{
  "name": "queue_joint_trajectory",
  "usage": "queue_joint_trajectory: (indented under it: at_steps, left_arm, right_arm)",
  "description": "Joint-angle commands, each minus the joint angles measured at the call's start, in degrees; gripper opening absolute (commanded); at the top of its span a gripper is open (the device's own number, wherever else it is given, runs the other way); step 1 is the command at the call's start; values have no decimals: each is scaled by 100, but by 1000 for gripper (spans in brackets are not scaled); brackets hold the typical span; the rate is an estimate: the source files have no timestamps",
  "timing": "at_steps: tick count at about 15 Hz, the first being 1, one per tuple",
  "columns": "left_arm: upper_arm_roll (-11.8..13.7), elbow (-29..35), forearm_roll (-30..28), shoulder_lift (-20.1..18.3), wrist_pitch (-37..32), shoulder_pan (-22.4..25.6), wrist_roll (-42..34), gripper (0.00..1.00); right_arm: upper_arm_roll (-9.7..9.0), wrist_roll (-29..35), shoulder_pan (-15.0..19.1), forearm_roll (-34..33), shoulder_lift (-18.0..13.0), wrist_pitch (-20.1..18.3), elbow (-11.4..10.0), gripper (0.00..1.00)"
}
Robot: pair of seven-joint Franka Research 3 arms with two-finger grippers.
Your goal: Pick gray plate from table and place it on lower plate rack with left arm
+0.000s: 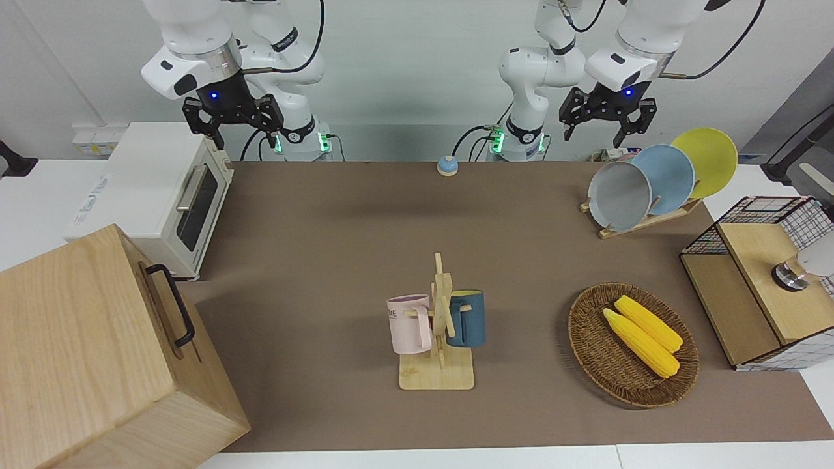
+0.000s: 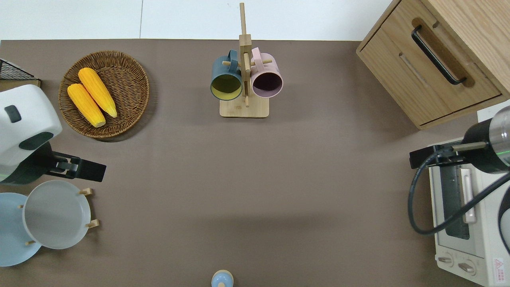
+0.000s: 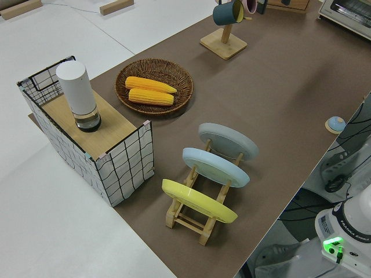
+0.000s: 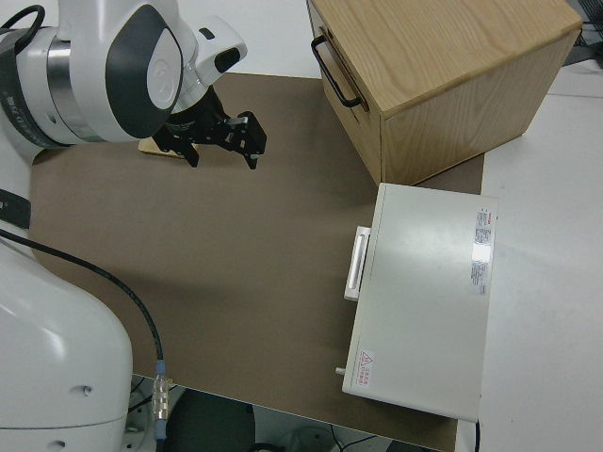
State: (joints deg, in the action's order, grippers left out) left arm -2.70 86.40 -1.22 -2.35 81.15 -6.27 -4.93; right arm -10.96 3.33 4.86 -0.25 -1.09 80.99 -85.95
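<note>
The gray plate point(image 1: 619, 195) point(image 2: 55, 215) point(image 3: 229, 141) leans on edge in the lower plate rack point(image 1: 642, 225) point(image 3: 191, 217), in the slot farthest from the robots. It rests against a light-blue plate point(image 1: 668, 176), which a yellow plate point(image 1: 707, 159) follows. The rack stands on the brown table point(image 1: 326, 228) at the left arm's end. My left gripper point(image 1: 603, 127) point(image 2: 85, 170) hangs open and empty in the air, over the table just past the gray plate's upper rim. The right arm is parked, its gripper point(image 1: 234, 127) point(image 4: 221, 141) open.
A wicker basket point(image 1: 589, 352) with two corn cobs sits farther from the robots than the rack. A wire crate point(image 1: 759, 215) stands at the table's end. A mug tree point(image 1: 440, 312) holds two mugs mid-table. A toaster oven point(image 1: 163, 195) and wooden cabinet point(image 1: 85, 352) occupy the right arm's end.
</note>
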Motion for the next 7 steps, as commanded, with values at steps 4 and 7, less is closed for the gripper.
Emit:
queue_joint_trajectory:
  at_steps: [4,7]
  left_arm:
    - [42,588,-115,-415,384,82,-227,1000]
    - [15,588,-71,-415,358,73,-148,1000]
  right_arm:
    - [-38,1,41,43,-14,-83,35,990]
    - [-29,1,41,43,-14,-74,35,987]
